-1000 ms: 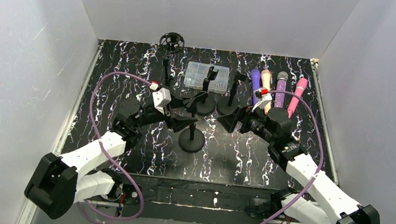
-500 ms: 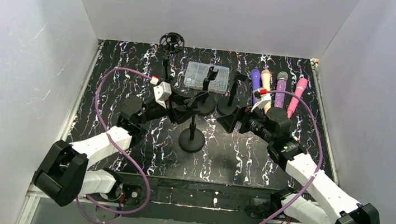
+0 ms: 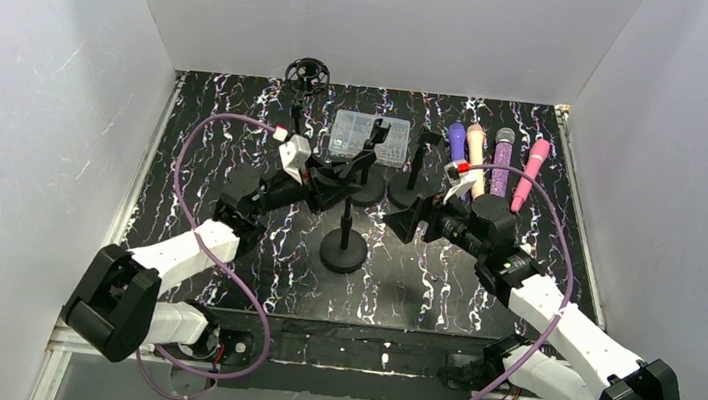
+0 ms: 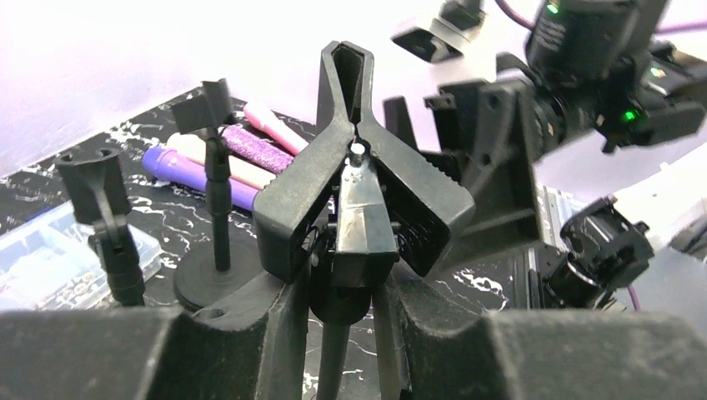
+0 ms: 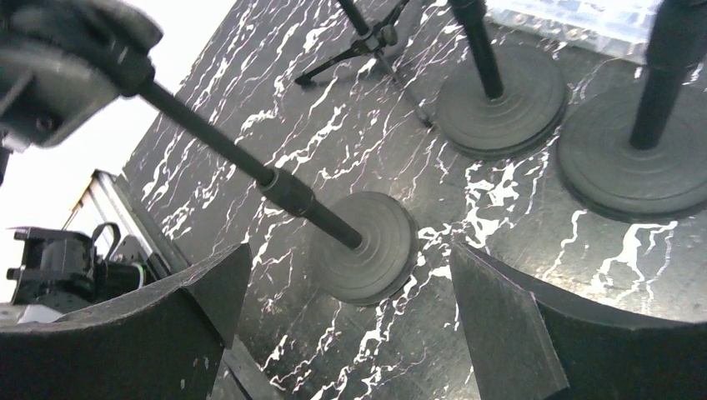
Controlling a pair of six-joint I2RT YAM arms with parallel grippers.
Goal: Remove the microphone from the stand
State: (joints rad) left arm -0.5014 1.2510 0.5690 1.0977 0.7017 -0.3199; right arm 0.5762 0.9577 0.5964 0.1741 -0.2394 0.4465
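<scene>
Stand clip (image 4: 360,179) in left gripper (image 4: 348,304)

Centre: near stand (image 3: 344,247); far side: two stands (image 3: 410,188), clear box (image 3: 357,136), microphones (image 3: 501,162); mat (image 3: 187,131) free along left edge.

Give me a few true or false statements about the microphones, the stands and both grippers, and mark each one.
1. Four microphones lie side by side at the back right. True.
2. The clip on the near stand holds a microphone. False: the clip is empty.
3. The right gripper is open. True.
4. The clear box sits at the front edge by the arm bases. False: it sits at the back, behind the stands.
5. The left gripper is closed round the near stand just under its clip. True.
</scene>
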